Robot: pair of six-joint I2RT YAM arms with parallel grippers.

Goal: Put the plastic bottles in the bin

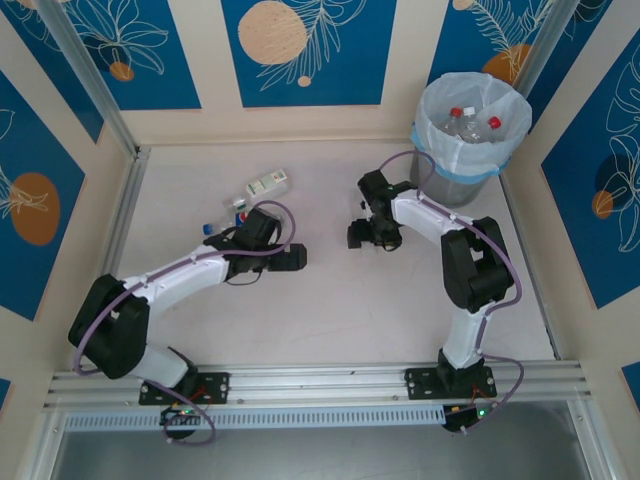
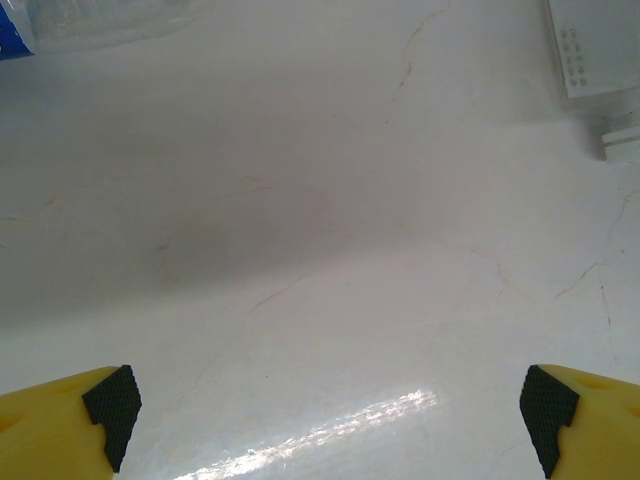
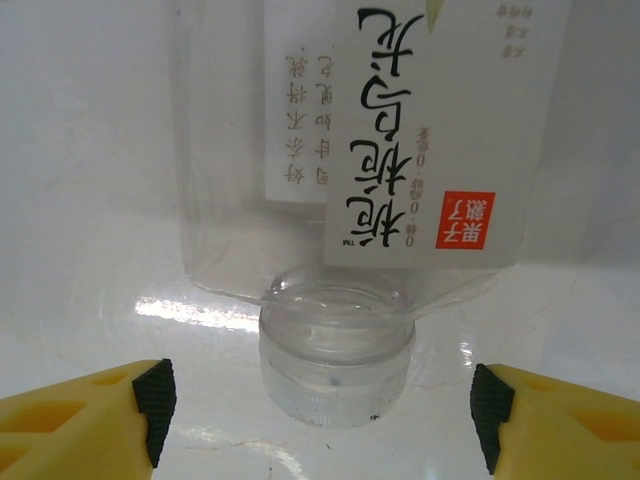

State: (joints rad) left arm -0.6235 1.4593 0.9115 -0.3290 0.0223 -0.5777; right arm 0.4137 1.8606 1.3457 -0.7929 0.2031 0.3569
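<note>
A clear plastic bottle (image 3: 300, 160) with a white label lies on the table, its clear cap (image 3: 335, 385) pointing at my right gripper (image 3: 322, 402). The yellow fingers stand open on either side of the cap, not touching it. From above, that right gripper (image 1: 368, 236) hangs low over mid-table, left of the bin (image 1: 470, 125). The bin is a grey basket with a pale bag, and red-capped bottles (image 1: 478, 122) lie inside. My left gripper (image 2: 330, 415) is open over bare table. Ahead of it lie a blue-labelled bottle (image 2: 90, 20) and a white-labelled bottle (image 2: 600, 60).
The white-labelled bottle (image 1: 268, 184) and a small blue-capped bottle (image 1: 232, 210) lie at the table's back left, just beyond the left gripper (image 1: 260, 238). Aluminium posts and blue patterned walls ring the table. An aluminium rail (image 1: 320, 382) runs along the near edge.
</note>
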